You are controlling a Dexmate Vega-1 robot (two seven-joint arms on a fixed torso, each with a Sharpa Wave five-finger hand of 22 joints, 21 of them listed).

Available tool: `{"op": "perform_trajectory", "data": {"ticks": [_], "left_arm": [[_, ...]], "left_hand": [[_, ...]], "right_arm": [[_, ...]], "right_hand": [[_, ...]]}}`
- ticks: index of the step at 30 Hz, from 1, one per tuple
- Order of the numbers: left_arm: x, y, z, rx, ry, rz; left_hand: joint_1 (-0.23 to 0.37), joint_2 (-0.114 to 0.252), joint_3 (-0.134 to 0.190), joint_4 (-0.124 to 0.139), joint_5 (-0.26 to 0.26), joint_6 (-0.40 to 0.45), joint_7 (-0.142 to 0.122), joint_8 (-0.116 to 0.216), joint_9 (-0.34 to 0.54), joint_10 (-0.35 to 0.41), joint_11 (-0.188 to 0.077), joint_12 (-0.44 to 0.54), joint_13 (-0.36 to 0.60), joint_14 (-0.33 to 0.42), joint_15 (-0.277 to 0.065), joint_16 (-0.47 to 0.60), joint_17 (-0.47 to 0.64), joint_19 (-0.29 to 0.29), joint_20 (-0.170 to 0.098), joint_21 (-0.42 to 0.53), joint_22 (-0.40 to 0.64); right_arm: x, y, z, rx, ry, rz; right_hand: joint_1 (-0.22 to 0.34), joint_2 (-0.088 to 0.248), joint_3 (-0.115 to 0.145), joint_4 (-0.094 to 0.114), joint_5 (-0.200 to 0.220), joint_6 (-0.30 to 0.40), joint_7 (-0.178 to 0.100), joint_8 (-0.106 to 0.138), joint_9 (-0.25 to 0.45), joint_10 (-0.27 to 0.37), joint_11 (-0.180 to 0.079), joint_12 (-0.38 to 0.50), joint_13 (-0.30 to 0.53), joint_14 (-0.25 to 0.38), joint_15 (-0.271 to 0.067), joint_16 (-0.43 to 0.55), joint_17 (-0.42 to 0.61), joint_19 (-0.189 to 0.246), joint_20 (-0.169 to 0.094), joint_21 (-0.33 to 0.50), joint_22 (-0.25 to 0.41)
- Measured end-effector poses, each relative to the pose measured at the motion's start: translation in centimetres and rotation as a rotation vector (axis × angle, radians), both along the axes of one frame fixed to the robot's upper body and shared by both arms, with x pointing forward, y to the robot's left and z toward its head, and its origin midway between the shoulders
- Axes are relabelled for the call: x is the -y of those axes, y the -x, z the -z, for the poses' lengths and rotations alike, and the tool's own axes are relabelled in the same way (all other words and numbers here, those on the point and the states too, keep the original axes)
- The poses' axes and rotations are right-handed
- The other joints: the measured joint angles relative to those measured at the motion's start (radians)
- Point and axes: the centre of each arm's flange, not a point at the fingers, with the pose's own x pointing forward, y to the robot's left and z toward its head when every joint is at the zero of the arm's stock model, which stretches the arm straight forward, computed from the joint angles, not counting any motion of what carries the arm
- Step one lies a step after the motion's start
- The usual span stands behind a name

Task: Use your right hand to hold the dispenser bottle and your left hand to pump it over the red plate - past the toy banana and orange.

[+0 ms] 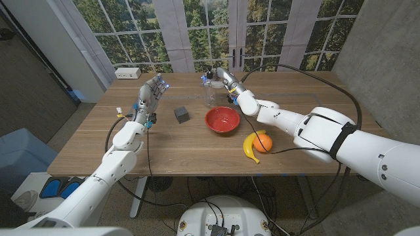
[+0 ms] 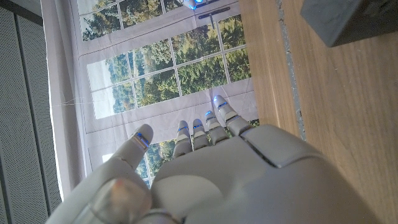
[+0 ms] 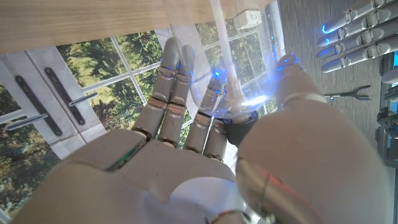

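Banana point(image 1: 249, 147), orange point(image 1: 263, 143) before red plate point(image 1: 222, 120); grey block point(image 1: 182, 115) beside.

A lab: cabled wooden table point(image 1: 197, 141) before printed window backdrop point(image 1: 197, 26).

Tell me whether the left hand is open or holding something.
Open. The left hand is raised above the table, fingers spread, holding nothing.

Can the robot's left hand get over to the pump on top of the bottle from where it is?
Probably yes. The left hand is raised with fingers apart, holding nothing, and nothing stands between it and the dispenser bottle. The grey block sits lower and nearer. The right hand wraps the bottle, seemingly leaving the pump top free.
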Motion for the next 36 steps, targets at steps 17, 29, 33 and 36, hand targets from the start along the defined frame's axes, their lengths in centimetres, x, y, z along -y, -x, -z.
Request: {"op": "perform_trajectory", "data": {"ticks": [17,29,33,36], "left_arm": [[0.6,-0.2,0.0,0.007,0.005,0.004],[0.9,-0.1,0.0,0.011,0.004,0.002],[1.0,0.0,-0.2,0.016,0.006,0.002],[1.1,0.0,-0.1,0.016,0.007,0.001]], "left_hand": [[0.000,0.000,0.003,-0.003,0.000,0.000,0.000,0.000,0.000,0.000,0.000,0.000,0.000,0.000,0.000,0.000,0.000,0.000,0.000,-0.005,0.000],[0.000,0.000,0.003,-0.003,0.000,0.000,0.000,0.000,0.000,0.000,0.000,0.000,0.000,0.000,0.000,0.000,0.000,0.000,0.000,-0.009,0.000],[0.000,0.000,0.003,-0.003,0.000,0.000,0.000,0.000,0.000,0.000,0.000,0.000,0.000,0.000,0.000,0.000,0.000,0.000,0.000,-0.009,0.000],[0.000,0.000,0.003,-0.003,0.000,0.000,0.000,0.000,0.000,0.000,0.000,0.000,0.000,0.000,0.000,0.000,0.000,0.002,-0.002,-0.009,0.000]], "right_arm": [[0.4,0.2,-1.8,0.036,0.037,0.005],[1.2,0.5,-2.7,0.060,0.030,0.001],[1.6,0.5,-2.8,0.063,0.027,0.011],[2.0,0.5,-2.8,0.064,0.025,0.017]], "right_hand": [[0.000,0.000,-0.008,0.008,0.000,0.009,-0.002,0.000,-0.004,0.009,-0.009,-0.004,0.011,0.011,0.000,-0.010,0.000,0.000,0.000,0.031,0.000],[0.009,-0.009,-0.011,0.011,0.000,0.018,-0.003,-0.008,-0.004,0.013,-0.013,-0.006,0.020,0.013,0.002,-0.019,0.029,0.000,0.000,0.050,0.000],[0.009,-0.009,-0.011,0.011,0.005,0.018,-0.003,-0.008,-0.004,0.013,-0.013,-0.007,0.024,0.015,0.004,-0.024,0.031,0.000,0.000,0.059,0.000],[0.009,-0.009,-0.011,0.011,0.005,0.018,-0.003,-0.008,-0.004,0.013,-0.013,-0.007,0.025,0.026,-0.004,-0.027,0.039,0.000,0.000,0.063,0.000]]}}
